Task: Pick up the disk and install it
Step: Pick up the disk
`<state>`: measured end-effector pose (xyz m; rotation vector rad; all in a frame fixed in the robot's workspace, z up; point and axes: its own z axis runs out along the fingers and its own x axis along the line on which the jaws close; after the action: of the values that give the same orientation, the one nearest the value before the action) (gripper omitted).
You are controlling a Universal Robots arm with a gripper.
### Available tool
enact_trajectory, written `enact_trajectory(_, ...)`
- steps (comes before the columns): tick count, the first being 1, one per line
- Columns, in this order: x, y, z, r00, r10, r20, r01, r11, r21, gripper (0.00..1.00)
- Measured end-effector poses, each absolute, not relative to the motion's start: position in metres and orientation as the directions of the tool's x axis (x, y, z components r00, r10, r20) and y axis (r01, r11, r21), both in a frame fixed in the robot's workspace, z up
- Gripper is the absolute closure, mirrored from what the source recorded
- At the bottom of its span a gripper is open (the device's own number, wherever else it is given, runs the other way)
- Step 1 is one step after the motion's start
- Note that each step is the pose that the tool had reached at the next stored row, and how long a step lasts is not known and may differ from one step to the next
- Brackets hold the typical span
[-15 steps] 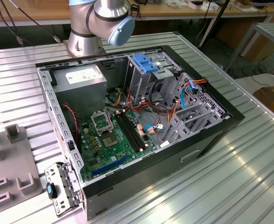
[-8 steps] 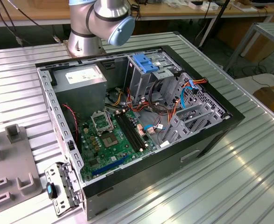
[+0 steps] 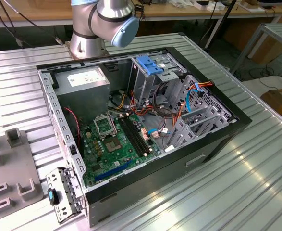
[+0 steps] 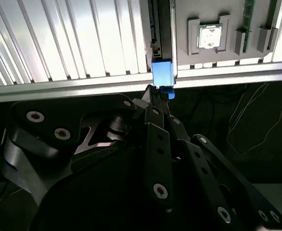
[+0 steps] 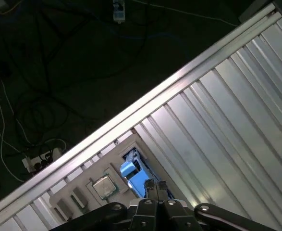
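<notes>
Both fingers of the pincer (image 4: 157,92) are drawn together, with their tips right at the blue end tab of the disk (image 4: 162,72); we cannot tell whether they pinch it. We see the disk standing on edge just beyond the tips, stretching away along the edge of a grey tray (image 4: 181,29). Farther out, a processor chip (image 4: 208,37) sits in that tray on the ribbed metal table (image 4: 59,38). Cables (image 5: 35,110) lie on the dark floor beyond.

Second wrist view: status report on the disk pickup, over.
End effector right at the blue bracket end of the disk. Disk on edge beside the grey fixture holding a processor chip. Nothing seen in the way.
</notes>
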<state>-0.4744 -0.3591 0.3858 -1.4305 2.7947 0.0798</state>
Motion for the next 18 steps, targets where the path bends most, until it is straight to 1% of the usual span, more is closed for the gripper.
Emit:
enact_trajectory(6,-0.4744,-0.3591,0.3852,-0.531,-0.847,-0.024,-0.847,0.529,0.045,0.89)
enact_trajectory(13,-0.4744,-0.3591,0.3841,-0.384,-0.923,-0.024,-0.923,0.382,0.045,0.89)
enact_trajectory(14,-0.4744,-0.3591,0.3839,-0.355,-0.935,-0.024,-0.934,0.354,0.045,0.89)
enact_trajectory(15,-0.4744,-0.3591,0.3836,-0.324,-0.946,-0.024,-0.945,0.323,0.045,0.82)
enact_trajectory(18,-0.4744,-0.3591,0.3832,-0.261,-0.965,-0.024,-0.965,0.26,0.045,0.82)
